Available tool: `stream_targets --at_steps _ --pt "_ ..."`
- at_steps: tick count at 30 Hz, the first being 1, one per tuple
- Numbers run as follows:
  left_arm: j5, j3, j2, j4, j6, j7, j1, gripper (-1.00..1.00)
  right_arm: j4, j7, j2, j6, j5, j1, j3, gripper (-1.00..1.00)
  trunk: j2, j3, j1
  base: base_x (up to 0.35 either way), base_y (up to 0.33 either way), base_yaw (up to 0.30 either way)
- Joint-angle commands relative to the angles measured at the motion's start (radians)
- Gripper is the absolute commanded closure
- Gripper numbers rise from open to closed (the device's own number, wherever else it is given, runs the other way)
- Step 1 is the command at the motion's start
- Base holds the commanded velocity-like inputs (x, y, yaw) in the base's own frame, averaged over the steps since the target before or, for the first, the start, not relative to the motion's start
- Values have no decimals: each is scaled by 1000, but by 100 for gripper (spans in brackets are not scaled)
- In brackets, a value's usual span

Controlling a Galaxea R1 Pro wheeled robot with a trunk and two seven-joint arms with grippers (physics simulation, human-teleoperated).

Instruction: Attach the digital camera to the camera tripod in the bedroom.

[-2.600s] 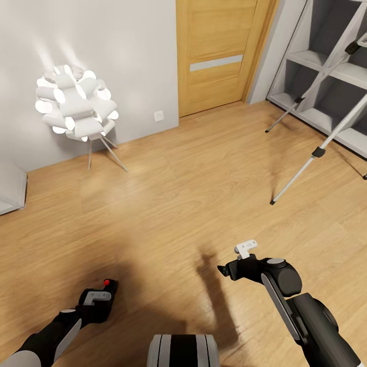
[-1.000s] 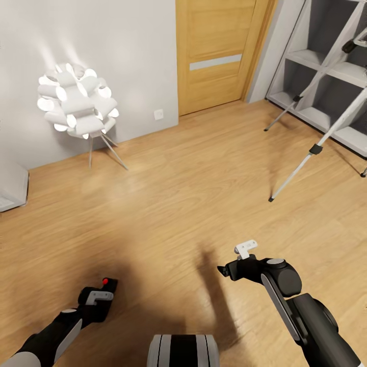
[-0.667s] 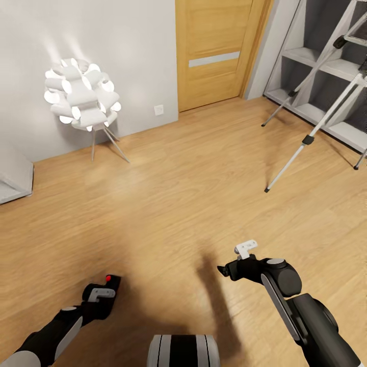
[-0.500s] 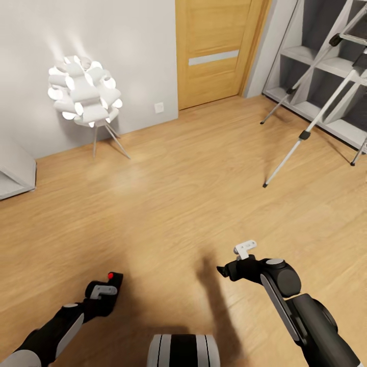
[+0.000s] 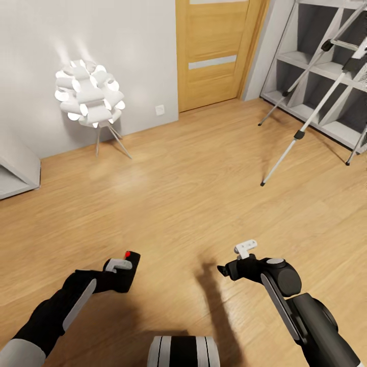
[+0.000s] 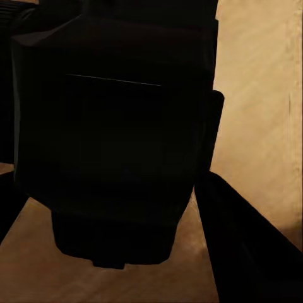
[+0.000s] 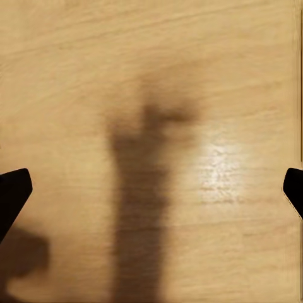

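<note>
One matte-black boxy camera (image 5: 126,269) with a red dot sits pinched in the left gripper (image 5: 120,268); right gripper (image 5: 223,269) spread, empty; silver-legged tripod (image 5: 306,125) stands well apart.

Matte-black digital camera (image 5: 126,267) with red dot, silver-white camera tripod (image 5: 306,127), orange-brown door (image 5: 216,51).

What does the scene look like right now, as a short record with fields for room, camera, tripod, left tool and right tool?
room: wood floor, orange-brown door, white ball lamp lit by the wall
camera: digital camera, black with red dot, held above the floor
tripod: camera tripod standing before the white shelving, far right
left tool: left tool shut on the camera
right tool: right tool open, nothing between its fingers
</note>
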Motion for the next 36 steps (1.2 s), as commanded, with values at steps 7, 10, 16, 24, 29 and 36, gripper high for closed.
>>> stream_targets --at_steps 7,10,16,24,29,36 --pt "-10 38 -39 -210 197 1 4 100 -1 2 -14 4 -5 -10 -33 -100 1 26 -3 -6 0 0" --pt "-8 43 -53 -266 230 2 5 100 -1 6 -17 4 -5 -12 -80 -100 2 38 -5 -2 0 0" --pt "1 43 -75 -328 250 1 8 100 -1 9 -21 -8 -5 -14 -136 -100 4 61 -7 0 0 0" --pt "-2 33 -127 -348 250 3 14 100 -1 11 -43 -34 -6 -13 -155 -100 5 92 -11 0 0 0" --pt "4 5 -148 -357 250 2 -3 100 -1 12 -62 -72 -6 -11 -158 -100 7 112 -13 0 0 0" --pt "5 -31 -171 -356 250 1 -39 100 -1 93 -67 -86 -6 -15 -159 -100 8 139 -16 0 0 0"
